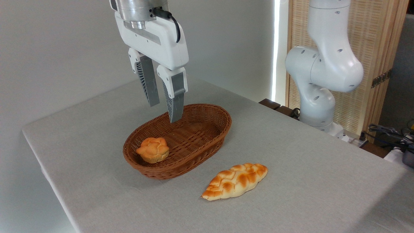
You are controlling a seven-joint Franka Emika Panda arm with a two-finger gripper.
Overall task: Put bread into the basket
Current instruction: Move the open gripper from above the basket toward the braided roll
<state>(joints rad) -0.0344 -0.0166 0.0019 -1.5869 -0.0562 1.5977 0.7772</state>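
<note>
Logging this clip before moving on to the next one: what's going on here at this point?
A Franka arm's end effector hangs above the near end of the wicker basket with its fingers apart and nothing between them. A small round bun already sits in the near end of the basket. The braided loaf lies on the table to the right of the basket, apart from it and untouched, so it is not yet in the basket.
</note>
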